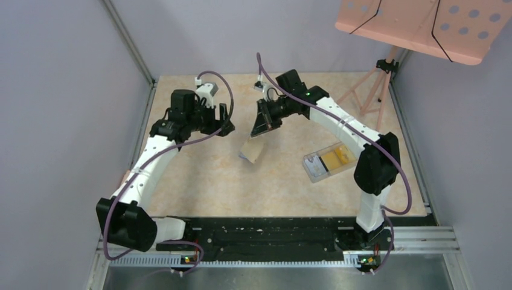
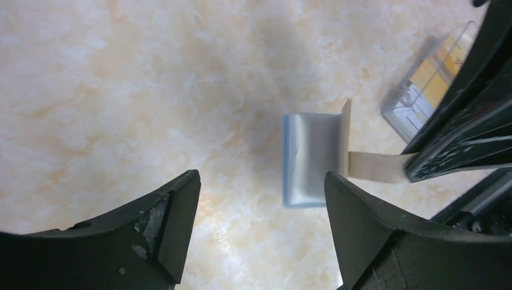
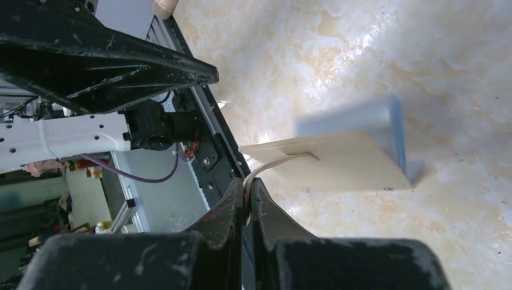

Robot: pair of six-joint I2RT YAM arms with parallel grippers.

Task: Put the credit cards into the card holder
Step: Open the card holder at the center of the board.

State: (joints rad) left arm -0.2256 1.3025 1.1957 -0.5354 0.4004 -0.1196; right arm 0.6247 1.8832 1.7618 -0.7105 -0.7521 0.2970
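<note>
The card holder point(image 1: 252, 150) hangs half unfolded over the middle of the table, its lower edge well above the surface. Its beige outer flap point(image 3: 338, 162) and blue inner side point(image 2: 311, 160) both show. My right gripper point(image 3: 247, 183) is shut on the holder's thin beige strap point(image 2: 374, 167) and stands above it point(image 1: 264, 125). My left gripper point(image 2: 261, 177) is open with nothing between its fingers, left of the holder and apart from it point(image 1: 222, 118). Yellow credit cards point(image 1: 336, 159) lie inside a clear plastic box to the right, also in the left wrist view point(image 2: 432, 81).
The clear plastic box point(image 1: 313, 167) lies beside the right arm's elbow. A pink perforated stand top point(image 1: 422, 24) on tripod legs point(image 1: 368, 90) is at the back right. Grey walls close in the table left, back and right. A black rail point(image 1: 272, 232) runs along the near edge.
</note>
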